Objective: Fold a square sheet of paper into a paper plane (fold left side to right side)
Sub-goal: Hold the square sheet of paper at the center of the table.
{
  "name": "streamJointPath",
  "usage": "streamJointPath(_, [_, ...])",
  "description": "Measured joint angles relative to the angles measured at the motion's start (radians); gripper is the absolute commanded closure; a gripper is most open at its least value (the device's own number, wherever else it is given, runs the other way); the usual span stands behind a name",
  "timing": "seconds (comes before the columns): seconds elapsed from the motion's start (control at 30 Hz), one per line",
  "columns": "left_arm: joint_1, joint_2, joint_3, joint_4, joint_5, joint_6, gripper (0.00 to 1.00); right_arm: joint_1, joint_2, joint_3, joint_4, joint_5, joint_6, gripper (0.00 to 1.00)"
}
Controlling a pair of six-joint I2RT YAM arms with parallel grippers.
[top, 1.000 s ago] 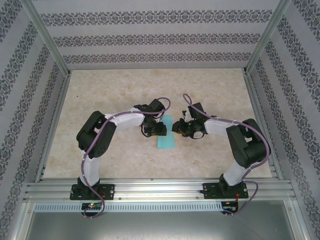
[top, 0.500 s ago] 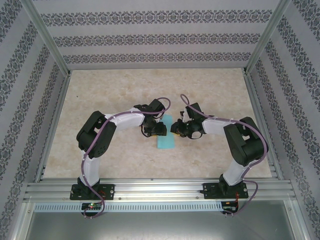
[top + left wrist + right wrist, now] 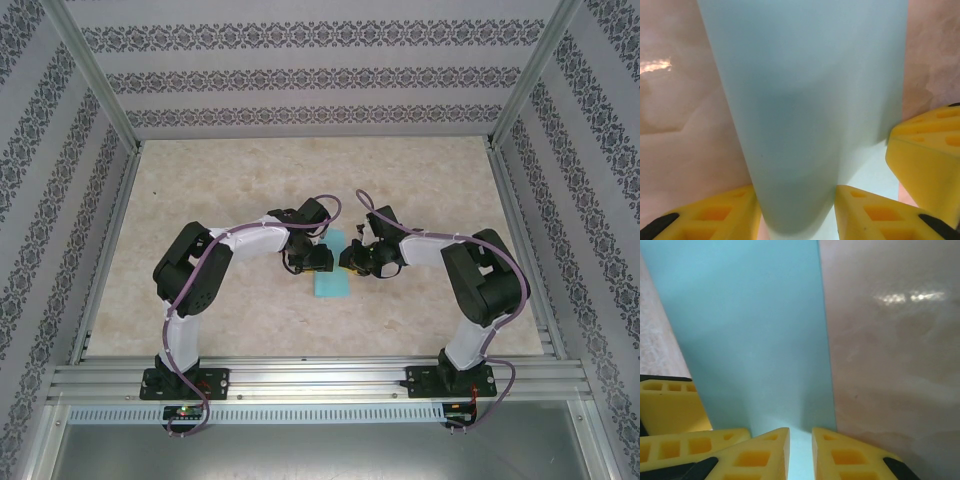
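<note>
Centrally on the table [image 3: 230,180], the square sheet of paper [image 3: 332,283], folded to a narrow turquoise strip, lies under and between both grippers. The left gripper [image 3: 795,210] stands partly closed on a raised, curved fold of the sheet [image 3: 805,100], which fills the gap and touches both yellow fingers [image 3: 715,217]. The right gripper [image 3: 801,440], just beside it, has its fingers nearly together over the paper's edge [image 3: 755,330]; I cannot tell whether they pinch it.
</note>
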Motion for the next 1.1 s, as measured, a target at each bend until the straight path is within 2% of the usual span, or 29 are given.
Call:
streamJointPath(0.4, [-0.004,-0.002,0.0,-0.001,-0.014,0.0,0.52,0.0,0.02,0.026,-0.037,0.002,-0.008,0.81])
streamJointPath(0.73, [-0.007,-0.076,0.001,-0.049,-0.08,0.011,0.47,0.0,0.029,0.038,-0.049,0.0,-0.024,0.81])
streamJointPath(0.87, [0.0,-0.127,0.001,-0.051,-0.074,0.01,0.53,0.0,0.032,0.043,-0.055,0.0,-0.031,0.81])
streamJointPath(1.1, [0.001,-0.134,0.0,0.029,0.018,-0.002,0.65,0.0,0.033,0.044,-0.058,-0.001,-0.034,0.81])
